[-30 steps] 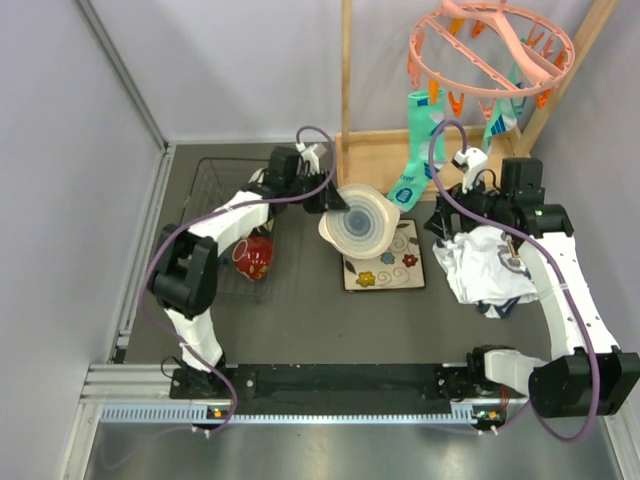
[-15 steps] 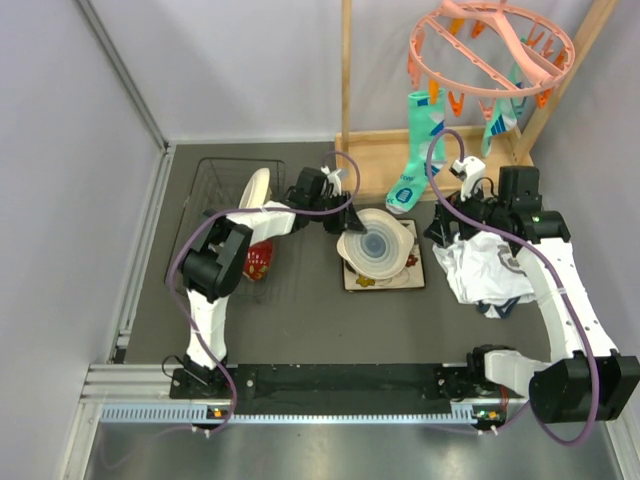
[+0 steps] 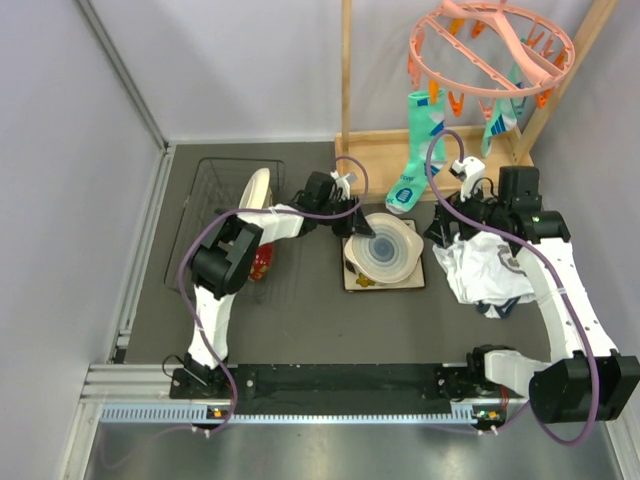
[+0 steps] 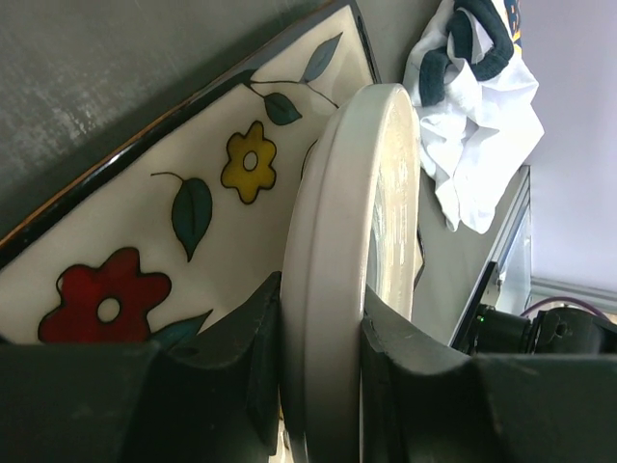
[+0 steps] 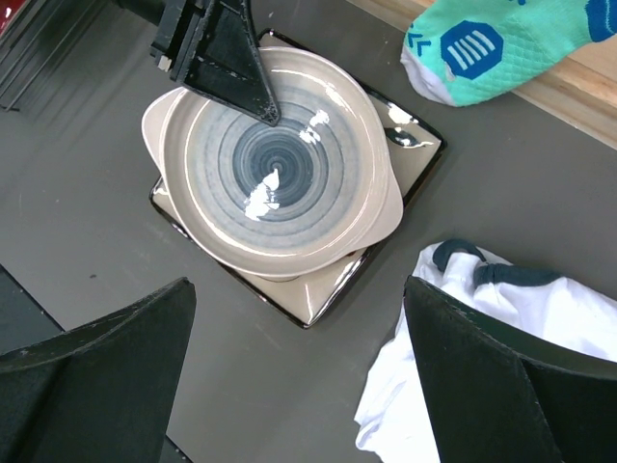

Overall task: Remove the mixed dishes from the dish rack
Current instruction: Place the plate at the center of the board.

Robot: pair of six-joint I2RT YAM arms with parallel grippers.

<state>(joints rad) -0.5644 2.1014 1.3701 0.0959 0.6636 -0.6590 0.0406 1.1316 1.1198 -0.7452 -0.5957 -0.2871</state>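
My left gripper (image 3: 350, 229) is shut on the left rim of the blue-ringed round plate (image 3: 386, 250). The plate lies nearly flat over the square cream floral plate (image 3: 352, 279) on the table. In the left wrist view, my gripper (image 4: 323, 386) pinches the plate's rim (image 4: 352, 222) between both fingers, just above the floral plate (image 4: 193, 212). The right wrist view shows the round plate (image 5: 275, 164) face up. My right gripper (image 5: 304, 386) is open and empty above the table beside it. The black dish rack (image 3: 215, 195) holds a cream dish (image 3: 257, 192) and a red mug (image 3: 262, 263).
A white garment (image 3: 490, 268) lies right of the plates, also in the right wrist view (image 5: 501, 338). A wooden frame (image 3: 375, 150) with a pink peg hanger (image 3: 490, 45) and teal socks (image 3: 412, 150) stands at the back. Grey walls enclose the left and rear.
My left gripper has carried the blue-ringed plate right and down, from tilted higher up to nearly flat over the floral plate. The right arm has barely moved.
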